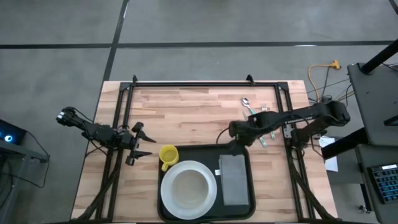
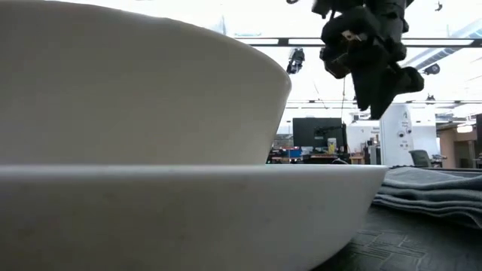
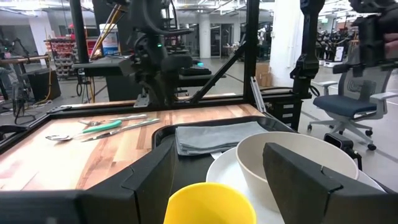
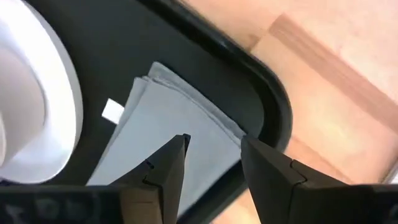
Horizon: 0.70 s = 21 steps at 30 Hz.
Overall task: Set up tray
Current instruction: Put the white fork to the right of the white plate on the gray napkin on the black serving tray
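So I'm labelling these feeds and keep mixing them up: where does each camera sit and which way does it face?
High view: overhead, looking straight down on the tray; both arms show.
Low view: at tray level, behind the white plate, facing the room; the right tool hangs above.
Left wrist view: past the open left tool, over the yellow cup.
Right wrist view: down past the open right tool at the grey napkin.
Shared: all four views show the napkin.
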Tool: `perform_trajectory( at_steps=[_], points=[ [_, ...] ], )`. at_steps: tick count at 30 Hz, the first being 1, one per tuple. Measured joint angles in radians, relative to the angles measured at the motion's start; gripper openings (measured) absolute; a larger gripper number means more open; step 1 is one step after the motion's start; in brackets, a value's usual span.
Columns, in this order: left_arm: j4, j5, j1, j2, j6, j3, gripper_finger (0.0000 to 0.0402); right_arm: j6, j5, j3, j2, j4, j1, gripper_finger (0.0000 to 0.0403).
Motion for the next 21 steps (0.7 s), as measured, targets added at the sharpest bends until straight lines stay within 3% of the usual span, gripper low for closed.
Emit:
perform_trajectory(
  at_steps=[14,21],
  points=[
    [0.000,0.000,0.000,0.000,0.000,0.000,0.0224,-0.040,-0.004,-0.232,-0.297,-0.078,-0.356,0.0134],
    [0.000,0.000,0.000,0.000,0.000,0.000,0.0224,-0.006,0.046,-0.263,-0.415,-0.075,-0.433,0.0141]
  ],
)
